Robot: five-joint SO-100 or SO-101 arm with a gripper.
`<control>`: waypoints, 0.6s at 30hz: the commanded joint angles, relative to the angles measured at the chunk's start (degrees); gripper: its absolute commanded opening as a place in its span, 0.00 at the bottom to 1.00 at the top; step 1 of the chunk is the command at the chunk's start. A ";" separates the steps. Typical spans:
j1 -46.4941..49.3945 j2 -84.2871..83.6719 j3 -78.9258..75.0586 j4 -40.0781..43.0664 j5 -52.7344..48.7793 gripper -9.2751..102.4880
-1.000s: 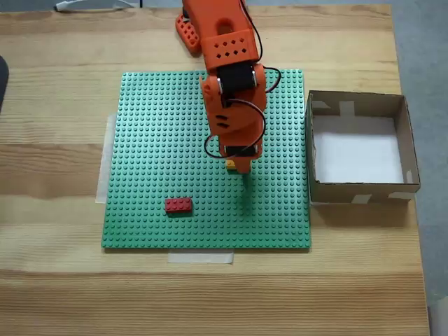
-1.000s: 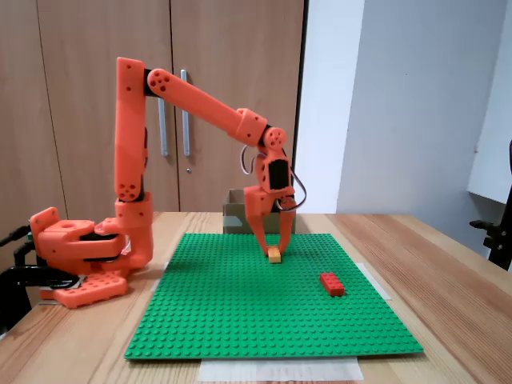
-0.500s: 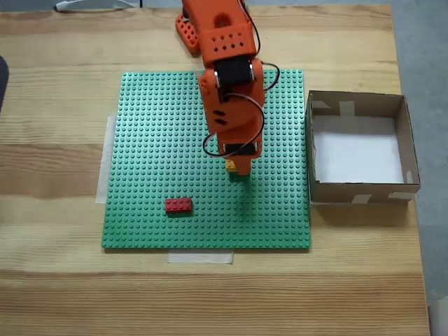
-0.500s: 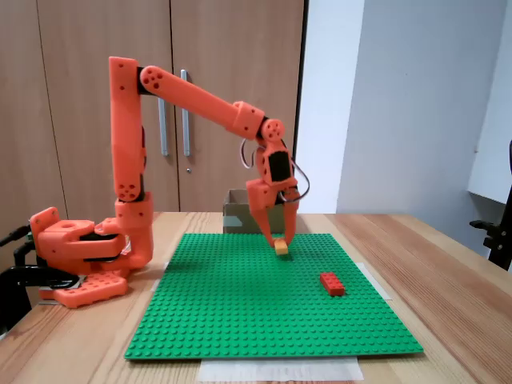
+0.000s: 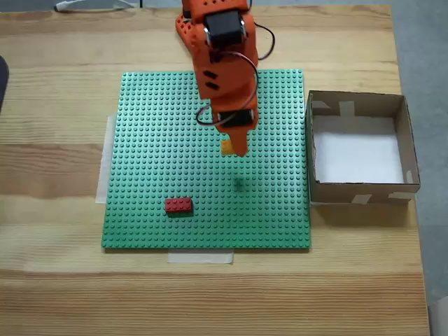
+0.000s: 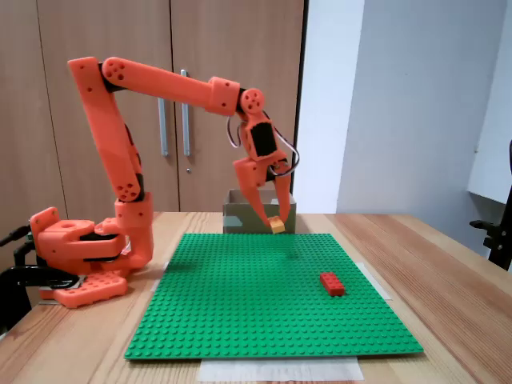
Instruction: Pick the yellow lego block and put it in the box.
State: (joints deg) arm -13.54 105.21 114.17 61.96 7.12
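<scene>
We see the box [image 5: 360, 143] with only its bare white floor showing. The gripper [image 6: 274, 223], closed on the small yellow-orange yellow lego block [image 6: 277, 225], holds it clear above the green baseplate [image 5: 161, 168].

The arm [image 6: 152, 76] is bright orange printed plastic, built of boxy links joined at rounded hubs dotted with small dark screw holes. Black servo blocks sit in the wrist, and thin black and white cables [image 5: 238, 66] loop loosely around them. Its wide orange base [image 6: 76, 248] has a perforated foot plate, and the gripper [image 6: 276, 226] ends in two tapered orange fingers
</scene>
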 commanded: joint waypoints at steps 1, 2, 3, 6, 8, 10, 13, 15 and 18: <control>0.18 4.83 0.88 0.09 -0.97 0.08; 0.18 5.10 0.97 0.35 -0.97 0.08; 0.09 5.27 0.70 0.62 -0.97 0.08; 0.09 5.45 0.88 0.35 -1.41 0.08; -0.09 6.15 1.93 -0.53 -2.11 0.08; -0.53 6.15 1.93 -0.44 -2.46 0.08; -1.76 6.42 1.67 -0.88 -3.43 0.08; -3.25 6.86 1.58 -1.14 -4.39 0.08; -6.24 7.91 1.49 -1.58 -6.15 0.08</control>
State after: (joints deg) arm -17.58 110.30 116.54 61.00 2.37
